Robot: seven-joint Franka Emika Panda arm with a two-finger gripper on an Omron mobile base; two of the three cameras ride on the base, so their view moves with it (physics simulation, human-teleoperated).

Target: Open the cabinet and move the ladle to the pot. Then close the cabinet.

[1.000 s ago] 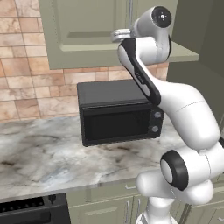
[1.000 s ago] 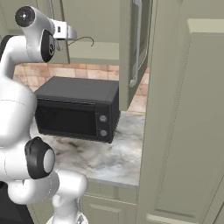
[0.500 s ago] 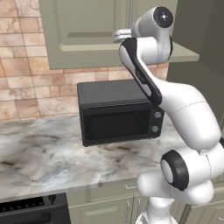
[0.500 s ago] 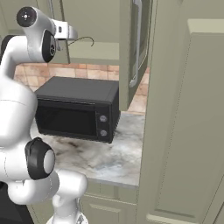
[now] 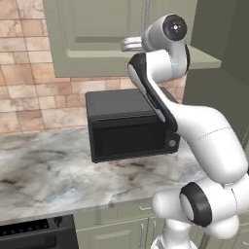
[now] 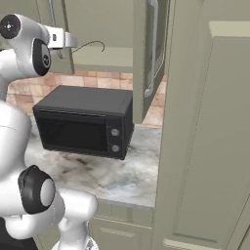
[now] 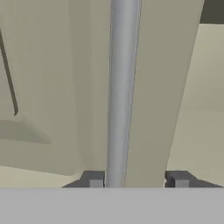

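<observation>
The sage-green cabinet (image 5: 97, 34) hangs above the microwave. Its left door is slightly open and its right door (image 6: 144, 58) is swung open. Inside on the shelf lies the ladle (image 6: 90, 45), seen as a thin curved brown handle. My gripper (image 7: 135, 179) is open at the left door's silver bar handle (image 7: 122, 87). The bar runs up between the two fingertips, close to the left fingertip (image 7: 94, 179) and apart from the right one. In the base views the hand (image 6: 66, 39) is raised at the cabinet's middle edge. The pot is out of view.
A black microwave (image 5: 129, 129) stands on the marble counter (image 5: 44, 175) right under the arm. A tall green panel (image 6: 205, 132) rises close on the right. A brick backsplash (image 5: 29, 97) lies behind, and a stove edge (image 5: 34, 233) shows at lower left.
</observation>
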